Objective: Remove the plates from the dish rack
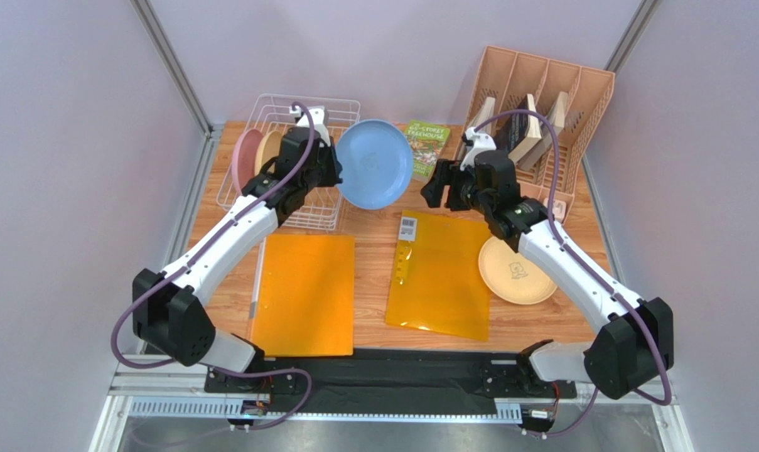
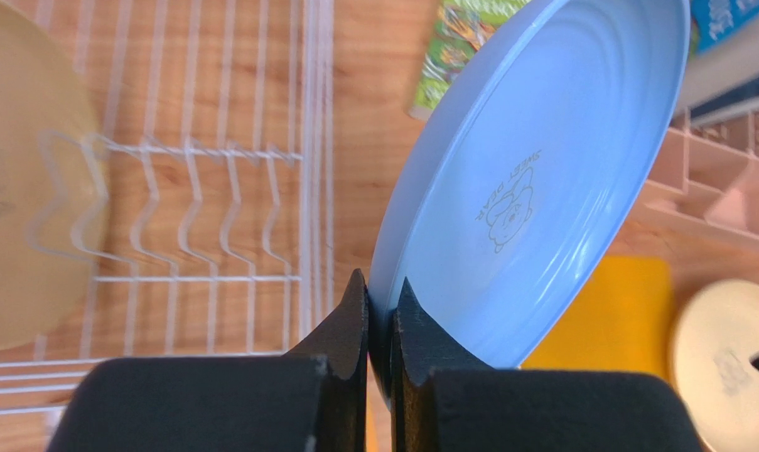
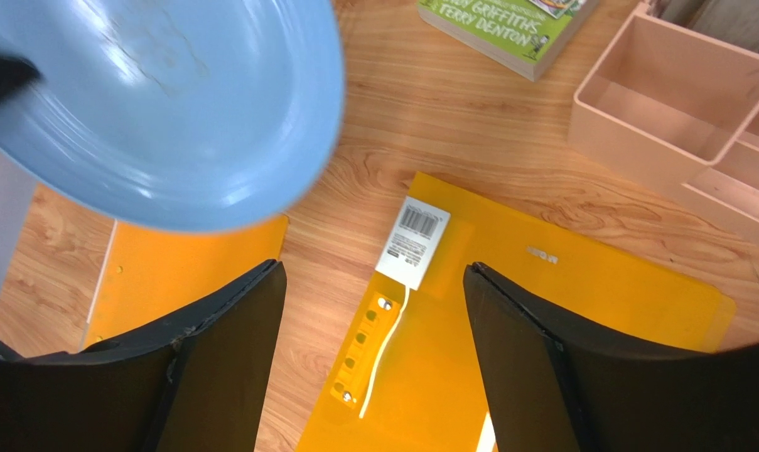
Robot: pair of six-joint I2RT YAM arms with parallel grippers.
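Since the blue plate is a stiff, glossy disc and looks light, a rim pinch should carry it. Held by one edge it may swing or slip, so the bite wants to sit deep over the lip. It probably bounces if dropped.

- Plate: off the bench, tilted with its face up, just beside the dish rack, toward 12 o'clock in the top view.
- Left claw: clamped on the plate's rim, one finger on each face. The free edge lies at 3 o'clock.
- Left arm: stretched long from its base at 7 o'clock, wrist over the rack's right side.
- Right claw: fingers wide apart, holding nothing, near the plate's 3 o'clock side, not touching.
- Right arm: bent, rising from its base at 5 o'clock.
- Rack: pink plate and cream plate stand on edge at its 9 o'clock end.
- Other cream plate: flat on the bench at 4 o'clock.
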